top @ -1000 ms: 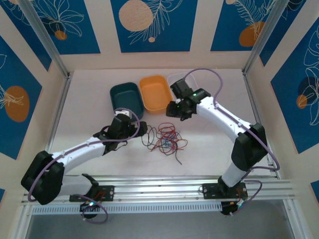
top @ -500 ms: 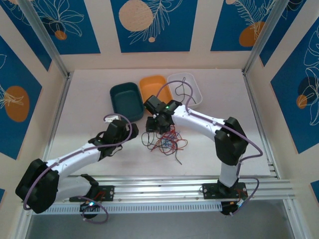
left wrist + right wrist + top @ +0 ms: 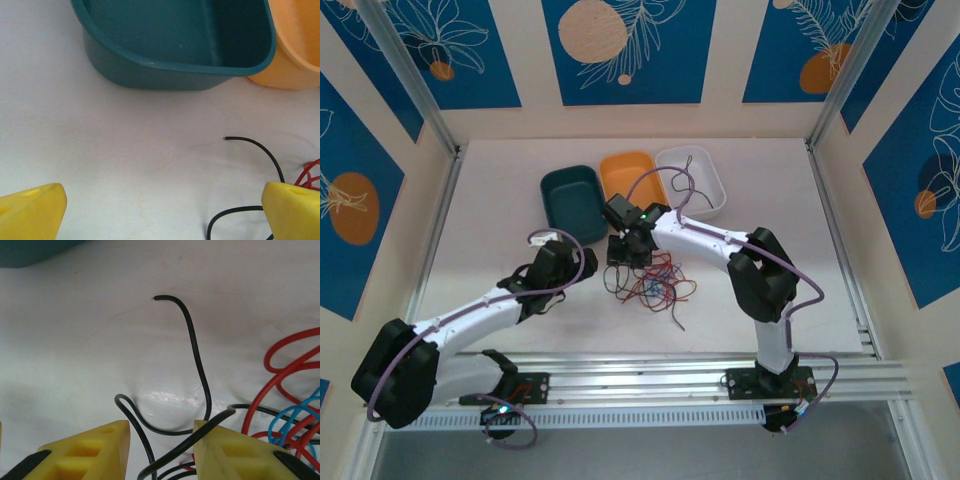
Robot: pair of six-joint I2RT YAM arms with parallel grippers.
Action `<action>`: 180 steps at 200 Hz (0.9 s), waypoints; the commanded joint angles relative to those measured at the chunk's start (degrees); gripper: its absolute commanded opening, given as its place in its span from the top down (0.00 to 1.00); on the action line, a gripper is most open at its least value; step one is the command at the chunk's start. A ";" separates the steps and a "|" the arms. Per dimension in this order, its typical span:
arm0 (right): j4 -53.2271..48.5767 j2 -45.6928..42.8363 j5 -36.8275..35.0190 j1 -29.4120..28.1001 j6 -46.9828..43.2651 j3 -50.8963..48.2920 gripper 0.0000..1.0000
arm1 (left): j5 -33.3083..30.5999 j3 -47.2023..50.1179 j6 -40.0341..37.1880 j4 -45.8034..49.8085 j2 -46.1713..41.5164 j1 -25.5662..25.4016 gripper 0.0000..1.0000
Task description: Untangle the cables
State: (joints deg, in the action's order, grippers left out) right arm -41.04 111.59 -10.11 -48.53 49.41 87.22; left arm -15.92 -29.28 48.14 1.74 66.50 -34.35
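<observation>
Patience mattered at this pinch. On the left, our left gripper (image 3: 160, 212) sat with jaws wide, holding nothing, facing the teal bin (image 3: 150, 75). Further right, our right gripper (image 3: 160, 450) stood at the left edge of the cables (image 3: 652, 280), which lay in a loose heap on the table (image 3: 500, 200) in front of the bins. Its jaws were half-wide, straddling black wire (image 3: 196, 355) and not yet pinching it. We judged it best to close on 1 black strand alone. We would then lift slowly away from the red loops (image 3: 266, 356), so nothing else dragged along.
</observation>
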 commanded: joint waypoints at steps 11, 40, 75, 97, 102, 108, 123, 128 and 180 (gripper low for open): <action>0.97 0.99 1.67 -0.66 -0.27 2.91 0.65 | 0.73 0.63 0.33 -0.95 0.39 0.67 0.00; -0.50 0.65 0.64 -0.73 -0.62 3.66 0.87 | 1.57 0.72 -0.60 -1.76 0.26 0.71 0.00; -0.62 -2.82 -0.10 -0.78 -2.01 3.12 0.99 | 6.20 0.46 -4.90 -5.69 1.06 0.70 0.00; -0.54 -4.98 -0.28 -0.69 -2.16 2.27 1.00 | 8.35 0.19 -5.82 -7.28 2.01 0.69 0.00; -0.57 -5.40 -0.18 -0.71 -2.20 2.09 1.00 | 8.86 0.11 -6.02 -7.64 2.30 0.69 0.00; -0.59 -5.86 -0.02 -0.77 -2.05 1.87 1.00 | 9.55 0.10 -6.27 -8.14 2.61 0.71 0.00; -0.62 -7.04 0.67 -0.77 -1.95 1.27 1.00 | 11.62 -0.12 -6.97 -9.47 3.51 0.73 0.00; -0.40 -7.57 1.08 -0.77 -2.12 1.00 1.00 | 12.39 -0.22 -7.27 -9.83 3.83 0.75 0.00; 3.00 -17.85 0.59 -1.64 -6.34 -2.40 1.00 | 19.50 -1.12 -9.09 -14.07 7.03 0.70 0.00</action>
State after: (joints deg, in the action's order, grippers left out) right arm -39.81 99.85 -9.61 -49.25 46.06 86.30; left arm -1.50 -29.30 41.01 -8.19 72.34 -34.24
